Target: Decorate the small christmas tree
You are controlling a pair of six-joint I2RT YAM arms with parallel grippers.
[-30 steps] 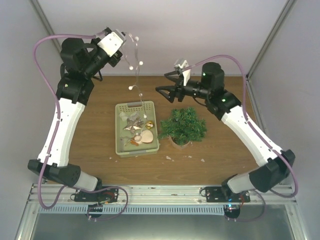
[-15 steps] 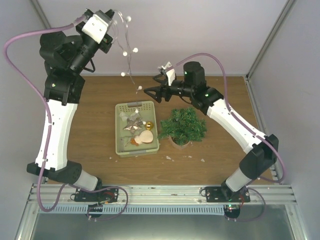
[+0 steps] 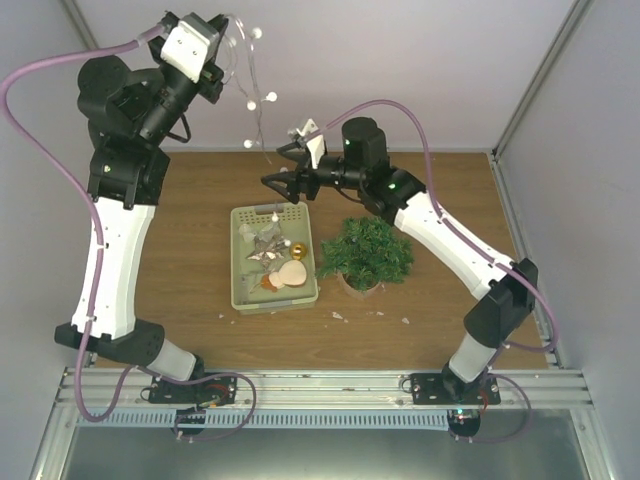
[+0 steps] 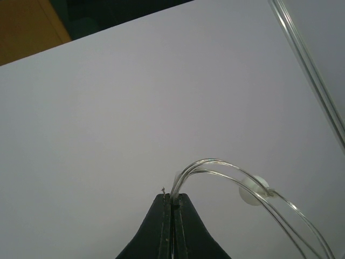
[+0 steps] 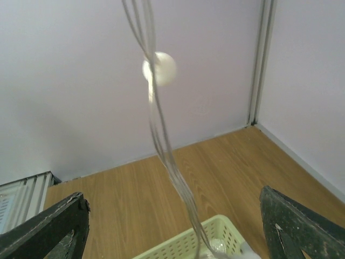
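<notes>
Far left, the left arm rears up high, and its left pincer (image 3: pixel 222 42) is pinched tight on the top of a bead garland (image 3: pixel 263 125). The left wrist view shows the two dark fingertips pressed flat together with the clear wire strands (image 4: pixel 215 164) looping out from between them, one white bead riding on the loop.

From there the garland hangs down through the air, white beads dotted along it, towards the far end of the pale green tray (image 3: pixel 236 265). That tray sits on the brown worktop (image 3: pixel 190 230), carrying a gold ball (image 3: pixel 297 248), a peach-coloured ornament (image 3: pixel 293 272) and some silvery pieces.

Next across, the right pincer (image 3: pixel 272 166) hovers above the far edge of the tray, pointing left, jaws spread wide. In the right wrist view the garland strands (image 5: pixel 159 124) run straight down between its two fingers (image 5: pixel 54 226), touching neither, with one bead at the top and the tray's rim (image 5: pixel 183 240) showing below.

Further right, the small christmas tree (image 3: pixel 366 250) stands upright on the worktop in its brownish pot, just beside the tray's right side. It sits nearer the arm bases than the right pincer and off to that pincer's right, under the right arm's forearm, well apart from both pincers. Neither one touches it.
</notes>
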